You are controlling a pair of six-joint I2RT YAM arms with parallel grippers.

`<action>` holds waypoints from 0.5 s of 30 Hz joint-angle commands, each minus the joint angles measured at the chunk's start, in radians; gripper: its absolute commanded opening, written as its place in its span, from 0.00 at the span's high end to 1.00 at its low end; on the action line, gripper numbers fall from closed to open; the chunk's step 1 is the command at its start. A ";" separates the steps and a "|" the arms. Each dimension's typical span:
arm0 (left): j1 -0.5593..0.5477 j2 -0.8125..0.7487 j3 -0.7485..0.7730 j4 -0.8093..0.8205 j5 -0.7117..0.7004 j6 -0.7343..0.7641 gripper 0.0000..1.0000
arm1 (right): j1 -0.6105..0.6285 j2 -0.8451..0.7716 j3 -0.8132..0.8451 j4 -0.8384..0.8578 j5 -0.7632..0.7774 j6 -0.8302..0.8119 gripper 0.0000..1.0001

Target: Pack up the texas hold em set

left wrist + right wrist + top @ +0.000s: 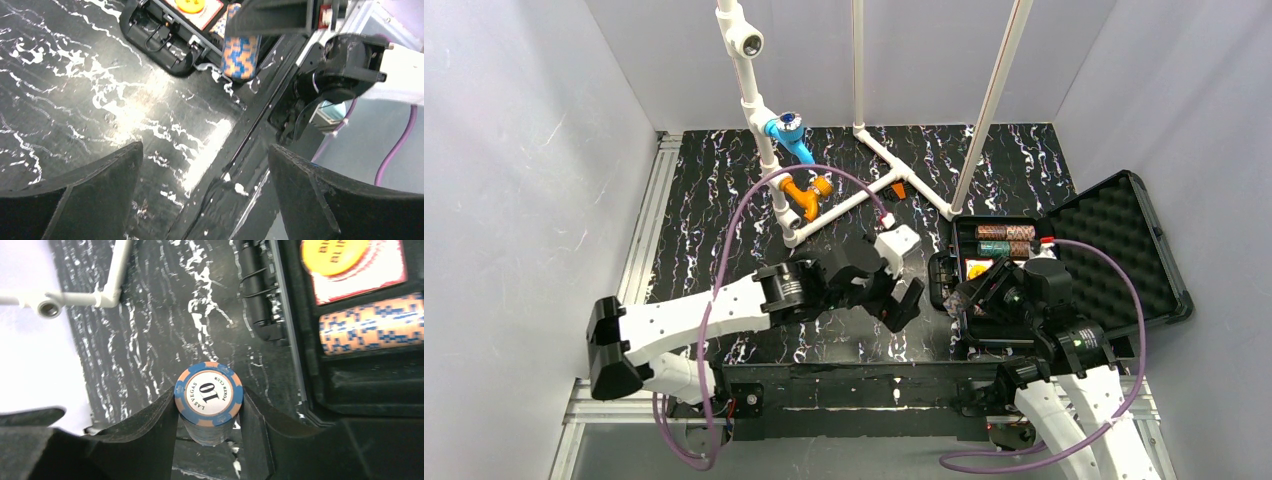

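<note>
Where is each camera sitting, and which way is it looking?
Top camera: above and behind the arms, looking down on the table; left arm and right arm show, open case at right.
Left wrist camera: on the left arm, looking across the table past the open left gripper toward the chip stack.
Right wrist camera: on the right arm, looking down past the right gripper, shut on that stack.
Shared: both wrist views show the chip stack and the case's handle.

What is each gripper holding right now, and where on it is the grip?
The right gripper clamps a short cylindrical stack of blue-and-orange poker chips by its opposite curved sides. The left gripper is open, holding nothing.
</note>
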 commanded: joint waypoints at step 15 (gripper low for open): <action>0.000 -0.327 0.012 -0.419 -0.683 -0.098 0.36 | -0.002 0.054 0.196 -0.269 0.629 0.014 0.99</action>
